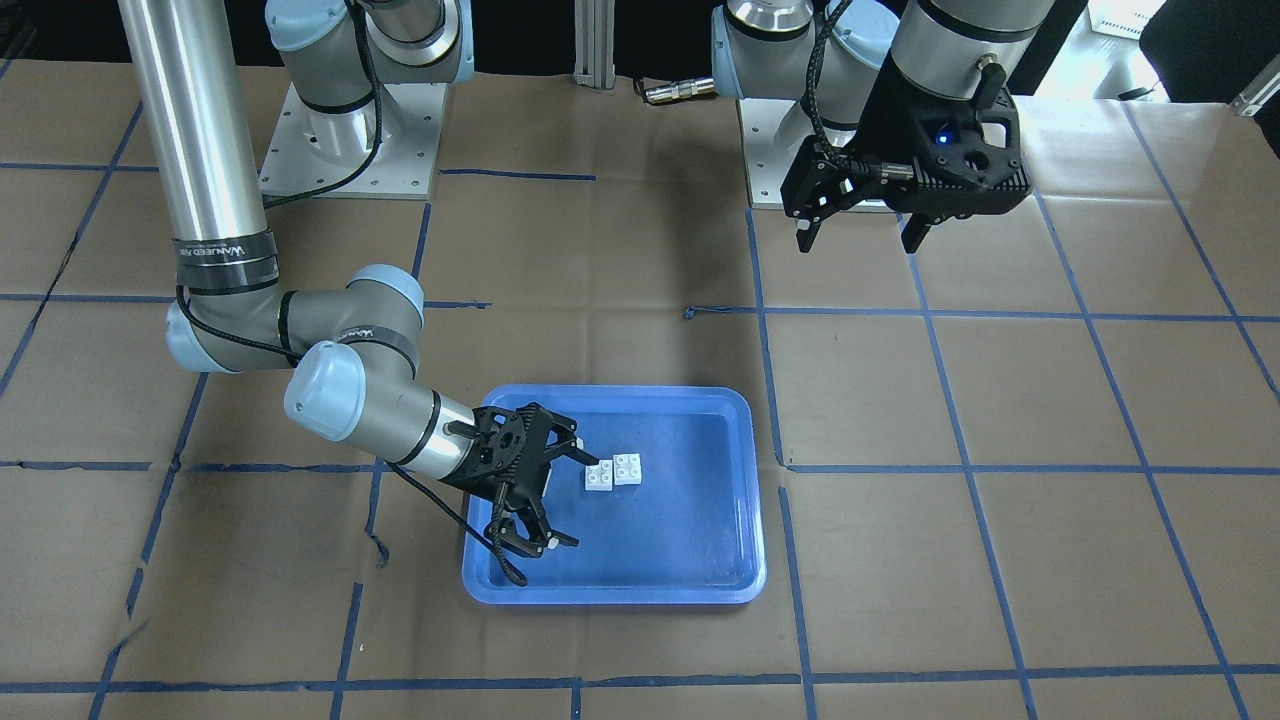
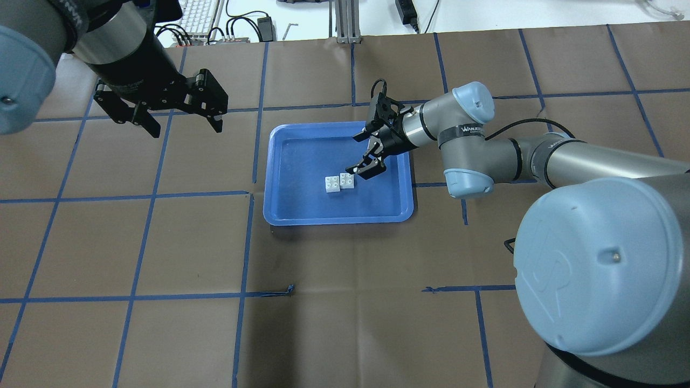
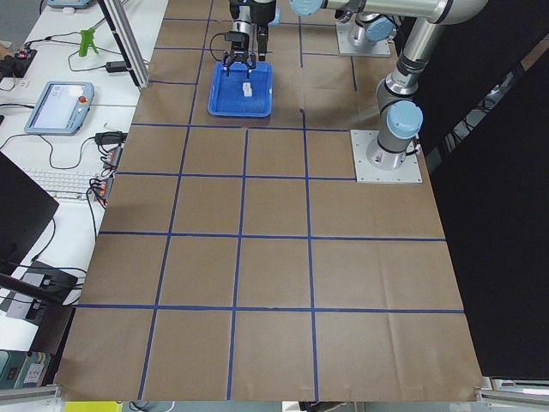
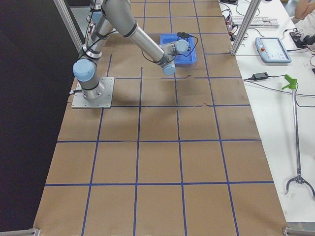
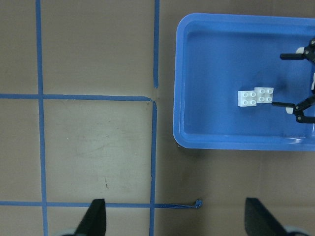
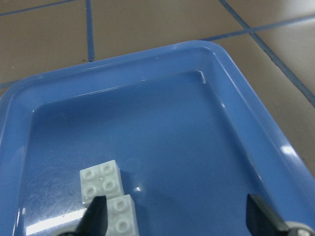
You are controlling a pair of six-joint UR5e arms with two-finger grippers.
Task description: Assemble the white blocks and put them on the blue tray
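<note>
— Two blocks (image 2: 339,183) lie touching near the middle of the tray (image 2: 302,161), a shade toward 6 o'clock in the overhead view. How do we reckon they handle?

— Light, stiff, smooth plastic, we judge, so a nudge could skid them on the tray floor. We would pinch low across two flat side walls, not over the studs.

— And the tools?

— The right gripper (image 1: 585,500) is spread wide and empty at 2 o'clock of the blocks in the overhead view, with one fingertip (image 1: 585,456) just beside them. The left gripper (image 1: 858,243) hangs wide open and empty over the table (image 1: 1000,400), well apart at 10 o'clock.

— What can we not make out?

— Whether the blocks are clipped together or merely offset side by side. The right wrist view cuts off the nearer block, and the side views are too distant to help.
</note>
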